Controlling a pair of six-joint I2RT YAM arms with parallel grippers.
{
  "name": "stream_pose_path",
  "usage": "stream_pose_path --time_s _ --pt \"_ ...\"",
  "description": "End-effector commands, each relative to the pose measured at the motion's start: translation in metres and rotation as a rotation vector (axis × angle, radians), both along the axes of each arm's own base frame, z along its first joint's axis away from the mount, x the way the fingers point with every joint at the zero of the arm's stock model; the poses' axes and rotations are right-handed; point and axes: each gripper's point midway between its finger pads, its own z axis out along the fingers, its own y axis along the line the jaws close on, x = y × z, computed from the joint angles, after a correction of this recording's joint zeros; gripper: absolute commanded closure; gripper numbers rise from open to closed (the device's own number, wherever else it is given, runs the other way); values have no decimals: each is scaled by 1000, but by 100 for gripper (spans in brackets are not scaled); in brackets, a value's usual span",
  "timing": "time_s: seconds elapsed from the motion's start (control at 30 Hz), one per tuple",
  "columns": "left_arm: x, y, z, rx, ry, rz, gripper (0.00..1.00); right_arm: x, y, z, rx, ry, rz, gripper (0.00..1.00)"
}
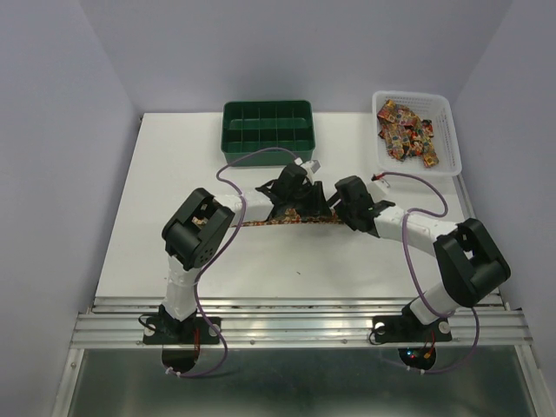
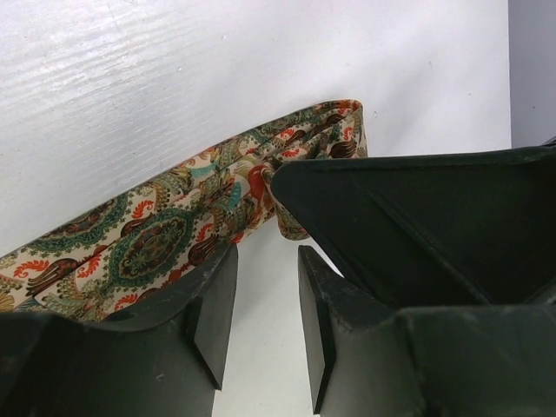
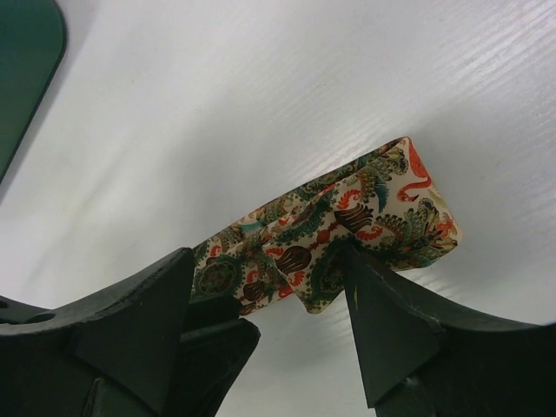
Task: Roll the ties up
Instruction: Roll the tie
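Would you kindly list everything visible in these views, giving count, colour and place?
Table: one, white, beneath everything.
Compartment tray: one, green, far edge, middle.
Basket: one, white, far right corner.
Ties in the basket: several, exact count unclear, red and gold patterned, bundled.
Tie on the table: one, cream paisley with red, green and brown, across mid-table, one end folded over.
Left arm: one, black and white, purple cable, base at near edge.
Right arm: one, same colours, base at near edge.
Left fingers: two, black, parted, nothing between, beside the tie.
Right fingers: two, black, spread wide, at the folded end.
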Motion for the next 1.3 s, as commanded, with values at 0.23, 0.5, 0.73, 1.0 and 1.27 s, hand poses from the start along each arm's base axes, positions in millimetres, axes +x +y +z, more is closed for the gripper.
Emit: stream_pose_path --time_s 0.23,0.5,0.73,1.0,1.27 --pt "-1 -38 29 -112 -50 -48 53 12 26 13 127 -12 -16 25" --pt "9 -30 30 -93 -118 49 52 10 26 17 148 -15 -20 20" --pt "10 -37 30 -82 -196 67 52 9 32 13 158 9 14 20" --pt "-1 -33 47 -167 -250 76 51 8 35 11 173 21 30 20" --pt "-10 -30 54 -243 -298 71 51 11 33 13 200 27 12 20"
